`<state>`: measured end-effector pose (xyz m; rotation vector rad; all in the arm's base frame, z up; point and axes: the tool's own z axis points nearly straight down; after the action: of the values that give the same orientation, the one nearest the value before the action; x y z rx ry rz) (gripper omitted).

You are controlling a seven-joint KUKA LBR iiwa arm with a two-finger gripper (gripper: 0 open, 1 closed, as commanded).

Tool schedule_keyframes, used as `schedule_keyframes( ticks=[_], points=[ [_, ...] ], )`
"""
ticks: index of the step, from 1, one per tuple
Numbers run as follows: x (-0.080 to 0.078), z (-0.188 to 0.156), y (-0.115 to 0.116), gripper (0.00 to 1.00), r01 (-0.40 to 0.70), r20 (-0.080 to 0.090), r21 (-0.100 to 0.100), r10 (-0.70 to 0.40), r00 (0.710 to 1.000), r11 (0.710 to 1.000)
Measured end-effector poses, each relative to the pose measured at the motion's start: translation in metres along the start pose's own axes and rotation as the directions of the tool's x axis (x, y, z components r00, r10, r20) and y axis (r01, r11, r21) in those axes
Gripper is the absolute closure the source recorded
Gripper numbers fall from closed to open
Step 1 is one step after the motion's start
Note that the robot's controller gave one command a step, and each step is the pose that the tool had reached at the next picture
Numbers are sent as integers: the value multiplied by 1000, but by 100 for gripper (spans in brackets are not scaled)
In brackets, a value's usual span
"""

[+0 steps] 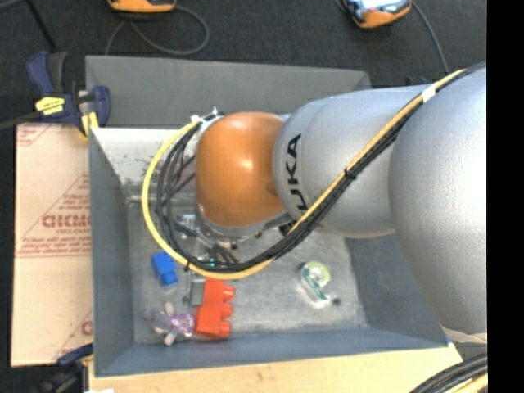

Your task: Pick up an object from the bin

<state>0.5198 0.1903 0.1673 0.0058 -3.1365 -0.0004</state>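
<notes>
My gripper [196, 291] reaches down near the bin's front left, most of it hidden under the arm's wrist. Its tip stands just left of the upper end of a red toy brick [215, 309] lying on the bin's floor. A small blue block [164, 268] lies a little to the gripper's left. A small purple and white thing [172, 324] rests in front of it, beside the red brick's lower left.
A clear, pale green rounded thing [316, 282] lies alone towards the front right of the bin. The arm with its orange cover and yellow cable hangs over the bin's middle and hides the floor there.
</notes>
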Motion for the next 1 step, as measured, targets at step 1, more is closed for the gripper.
schedule_keyframes(
  ticks=[1],
  points=[
    [39, 94, 19, 0, 256, 31, 0, -256, 966, 967]
  ],
)
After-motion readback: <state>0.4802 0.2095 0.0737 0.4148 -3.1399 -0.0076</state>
